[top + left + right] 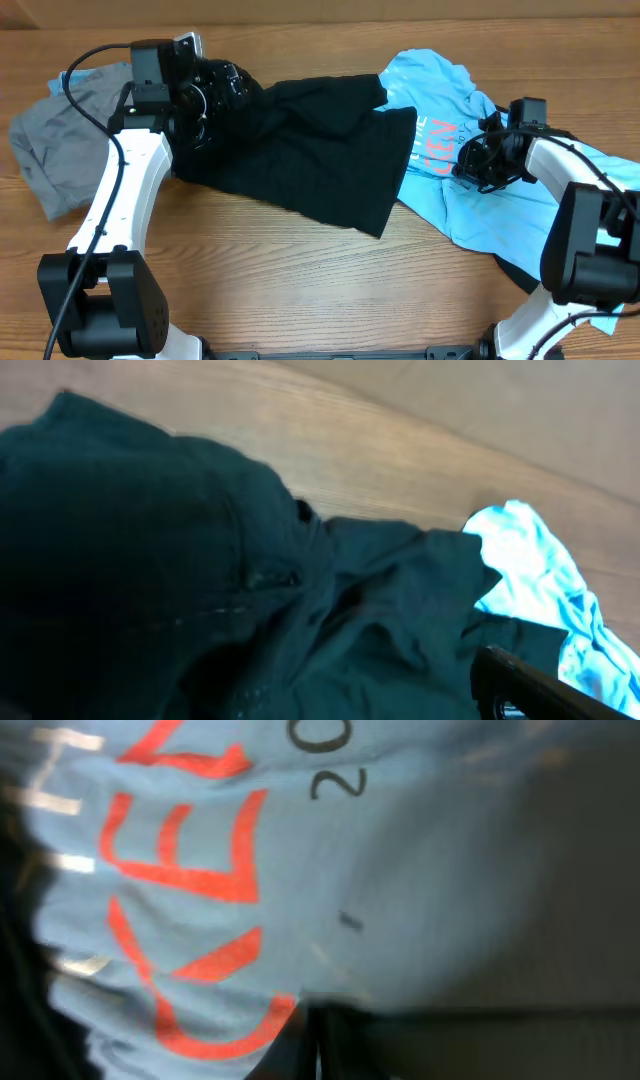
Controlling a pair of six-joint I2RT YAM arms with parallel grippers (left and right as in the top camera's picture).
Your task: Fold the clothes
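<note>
A brown wooden table with visible grain fills the overhead view. Three pieces of clothing lie across its far half. At the left is a crumpled grey fabric garment. In the middle is a large plain black soft-fabric garment, wrinkled and unevenly spread, with one corner reaching toward the near side. At the right is a rumpled light blue shirt with red printed letters, its left edge touching the black garment.

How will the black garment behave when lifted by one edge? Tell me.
Probably floppy: the black garment lies creased and bunched, so it would likely drape and sag. Pushed, it would likely wrinkle rather than slide whole. Its edge seems to overlap the light blue shirt, which might drag along.
</note>
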